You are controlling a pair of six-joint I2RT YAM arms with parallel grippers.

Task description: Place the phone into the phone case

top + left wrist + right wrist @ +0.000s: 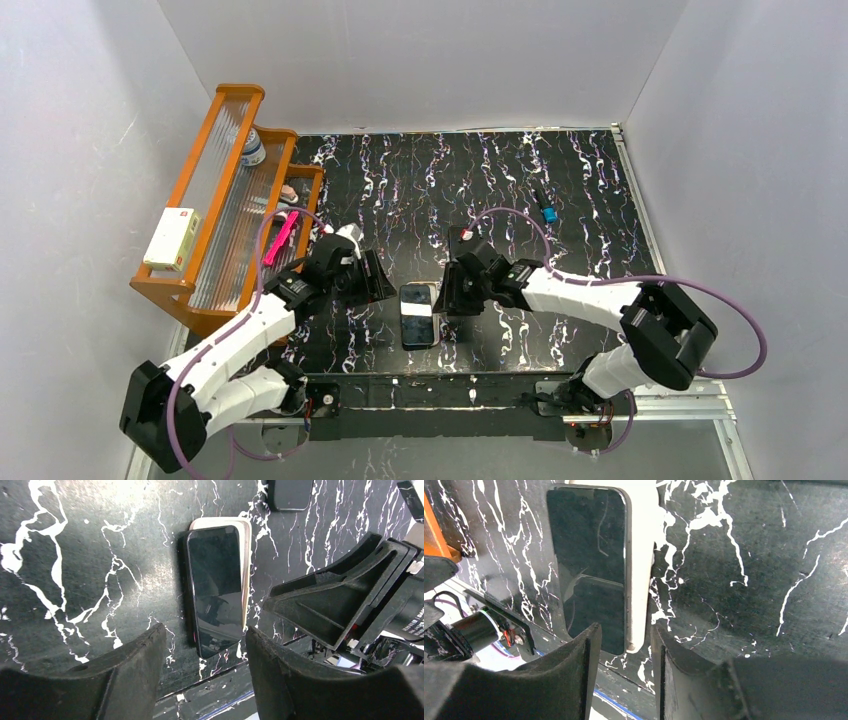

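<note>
The phone [418, 318], a black glossy slab, lies screen up near the table's front edge. It rests on the pale beige phone case [246, 555], shifted to one side, so the case shows only as a strip along one long edge and at the far end. Both show in the right wrist view too: phone [589, 565], case [641, 555]. My left gripper [377, 280] is open just left of the phone, with its fingers well above the table. My right gripper [450, 290] is open just right of it, above the case's right long edge.
An orange wooden rack [215, 215] stands at the left with a white box [171, 240], a bottle and a pink item. A small blue thing [548, 213] lies at the back right. Another flat black slab [290, 492] lies beyond the phone. The metal rail [470, 392] runs along the near edge.
</note>
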